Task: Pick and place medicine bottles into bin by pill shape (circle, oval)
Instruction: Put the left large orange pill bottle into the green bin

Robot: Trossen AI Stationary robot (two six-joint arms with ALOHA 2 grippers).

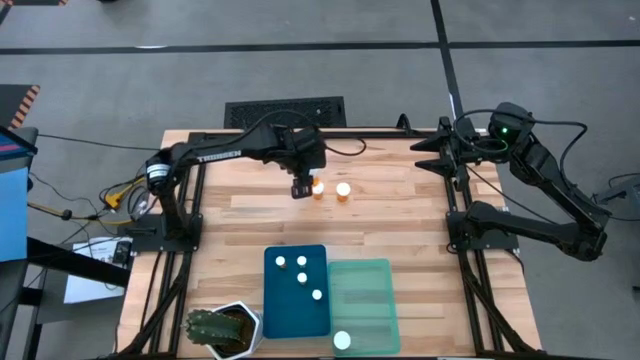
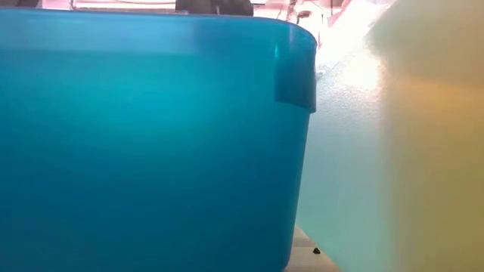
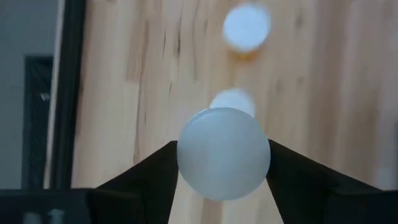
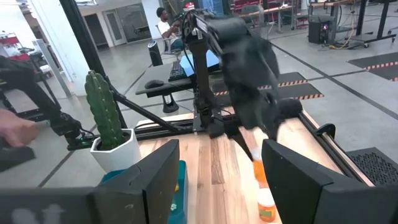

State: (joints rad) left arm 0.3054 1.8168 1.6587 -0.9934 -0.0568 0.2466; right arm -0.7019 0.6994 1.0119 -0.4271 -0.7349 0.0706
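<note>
Counter inventory, overhead reading left to right.

Left end effector (image 1: 301, 189) at far centre of counter (image 1: 400, 220), fingers (image 3: 149, 180) closed against the white cap of a medicine bottle (image 3: 224, 152); second bottle (image 1: 319, 189) just beside, third bottle (image 1: 343, 190) near on the right. Green potted plant (image 1: 220, 330) at near left corner. Dark blue tray (image 1: 272, 300) holding four white-capped bottles (image 1: 301, 265). Mint green tray (image 1: 365, 290) touching its right side, one bottle (image 1: 342, 340) at near corner. Right end effector (image 4: 217, 180) parked at far right edge, fingers apart, gripping nothing.
</note>
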